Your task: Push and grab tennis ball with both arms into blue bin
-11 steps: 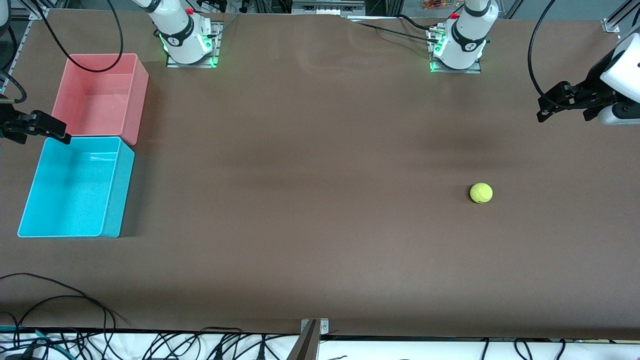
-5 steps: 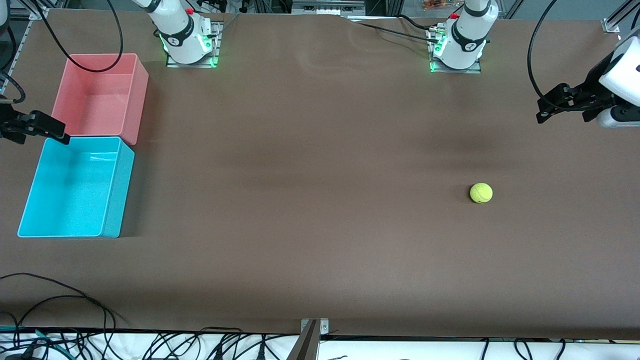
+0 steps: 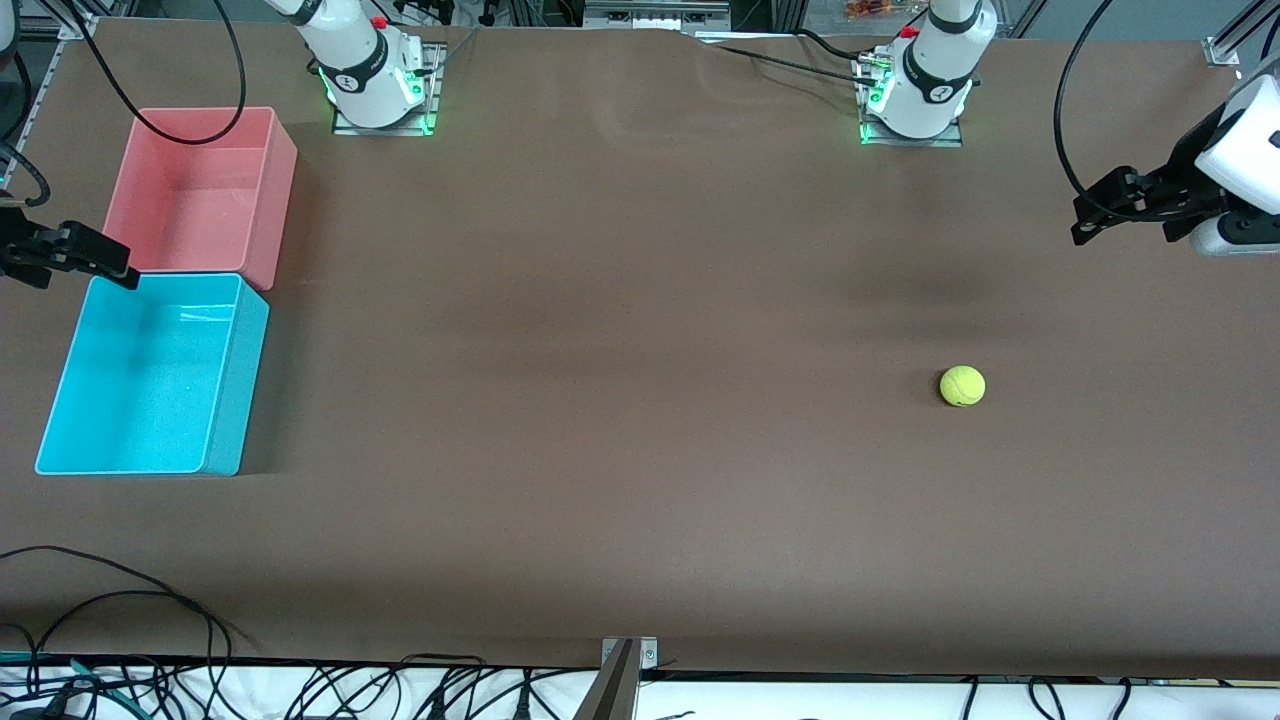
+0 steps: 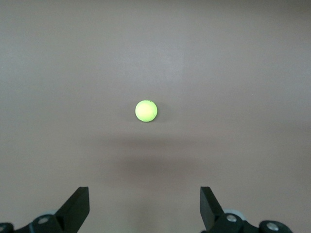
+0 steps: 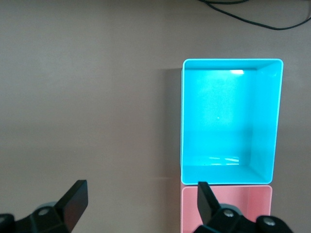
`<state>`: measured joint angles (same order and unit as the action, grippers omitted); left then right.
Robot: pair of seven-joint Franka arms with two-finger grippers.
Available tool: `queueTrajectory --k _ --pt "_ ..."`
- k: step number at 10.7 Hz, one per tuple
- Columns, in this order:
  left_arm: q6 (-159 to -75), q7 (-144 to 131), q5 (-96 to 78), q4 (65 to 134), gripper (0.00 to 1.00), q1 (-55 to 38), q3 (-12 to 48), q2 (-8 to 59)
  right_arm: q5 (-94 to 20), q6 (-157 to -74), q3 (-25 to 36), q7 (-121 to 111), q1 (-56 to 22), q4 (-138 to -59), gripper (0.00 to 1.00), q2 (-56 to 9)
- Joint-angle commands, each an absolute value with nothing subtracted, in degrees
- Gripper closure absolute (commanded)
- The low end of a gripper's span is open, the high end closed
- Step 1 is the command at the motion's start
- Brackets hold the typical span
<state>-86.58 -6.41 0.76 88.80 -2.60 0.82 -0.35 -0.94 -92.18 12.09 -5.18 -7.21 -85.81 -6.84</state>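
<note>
Tennis ball (image 3: 962,386) sits alone on brown desk (image 3: 620,400), toward left arm's end. Blue bin (image 3: 150,372) at right arm's end w/ pink bin (image 3: 200,190) touching it, farther from front cam. Left pincer (image 3: 1100,210) up over desk, fingers wide apart, nothing held. Right pincer (image 3: 90,262) over bins' edge, also wide, nothing held.

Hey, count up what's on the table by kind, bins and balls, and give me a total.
Bins: 2, the blue bin and the pink bin
Balls: 1, the tennis ball
Total: 3
</note>
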Motion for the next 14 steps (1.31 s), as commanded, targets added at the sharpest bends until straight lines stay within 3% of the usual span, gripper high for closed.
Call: queueTrajectory --k 1,14 --pt "-85.17 -7.03 1.85 87.36 0.00 -2.37 1.05 0.26 -0.79 -92.02 12.13 -5.36 -7.03 -84.99 0.00 -6.77" --pt "-85.08 -7.03 1.85 87.36 0.00 -2.37 0.97 0.26 -0.62 -91.93 12.04 -3.96 -7.12 -84.90 0.00 -6.77"
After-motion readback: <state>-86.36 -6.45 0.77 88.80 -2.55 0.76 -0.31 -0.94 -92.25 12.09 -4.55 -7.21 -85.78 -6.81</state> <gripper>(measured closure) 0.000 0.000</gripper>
